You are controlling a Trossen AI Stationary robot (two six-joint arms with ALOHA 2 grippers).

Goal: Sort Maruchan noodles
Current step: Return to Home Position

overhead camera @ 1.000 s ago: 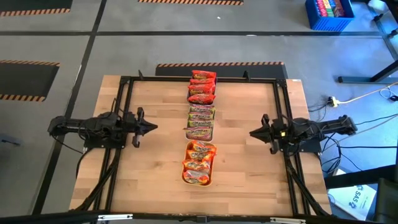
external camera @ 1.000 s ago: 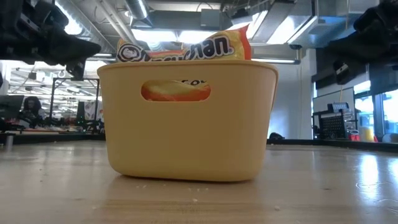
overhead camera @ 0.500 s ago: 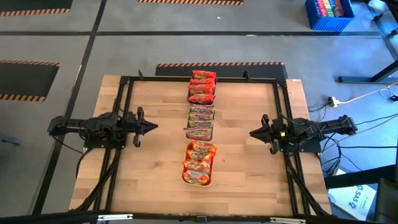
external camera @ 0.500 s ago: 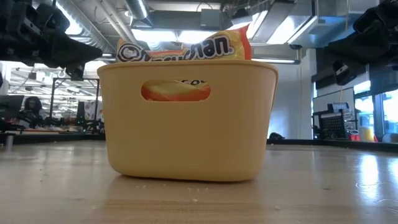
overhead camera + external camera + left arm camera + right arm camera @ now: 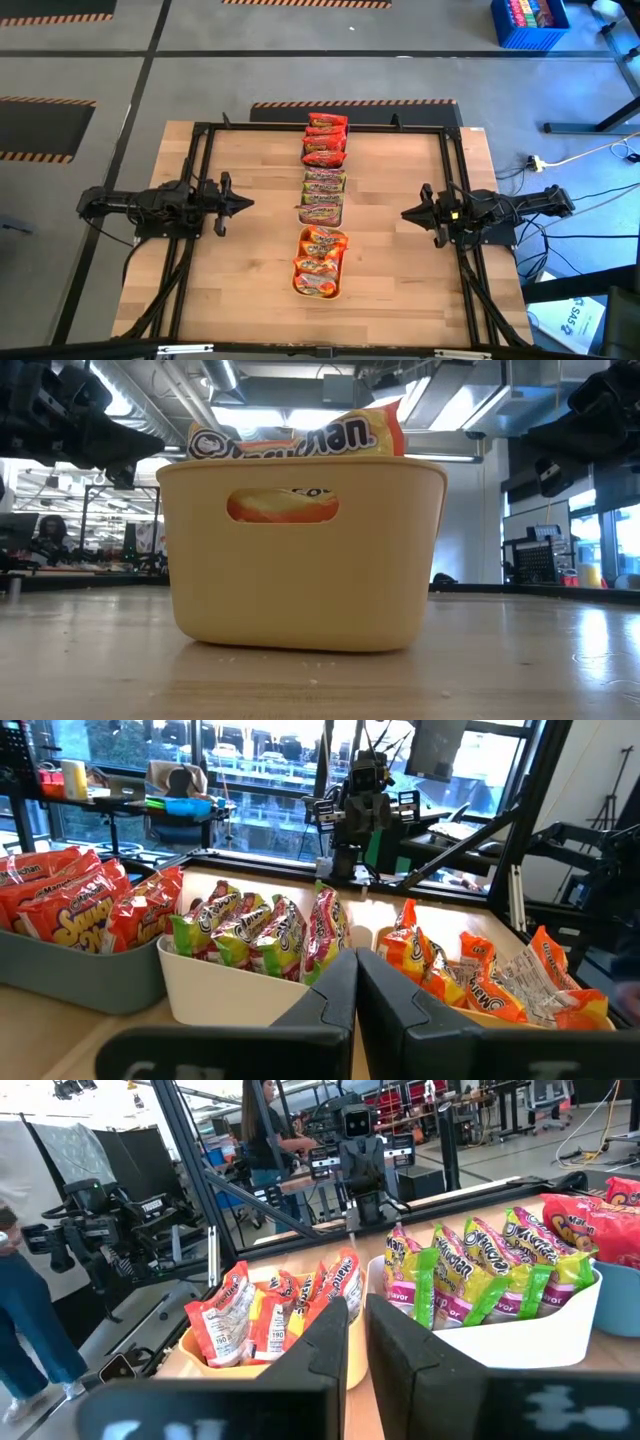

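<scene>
Your left hand (image 5: 243,204) sits clenched on nothing over the left side of the surface (image 5: 250,290); your right hand (image 5: 407,213) mirrors it on the right side, likewise clenched, empty. Between the two hands, well apart from both, the noodle packets (image 5: 322,205) stand in a row of three trays: red packets (image 5: 325,138) in the blue-grey tray (image 5: 80,970) at the far end, green-and-red packets (image 5: 323,190) in the white tray (image 5: 225,995) mid-row, orange packets (image 5: 320,262) in the yellow tray (image 5: 300,580) at the near end

The table (image 5: 240,290) is pale wood, planked and matt. The frame (image 5: 250,127) is dark matt metal. The packets (image 5: 245,925) are glossy crinkled plastic film. The yellow bin (image 5: 300,575), white bin (image 5: 520,1340) and grey bin (image 5: 80,970) are smooth, matt plastic.
</scene>
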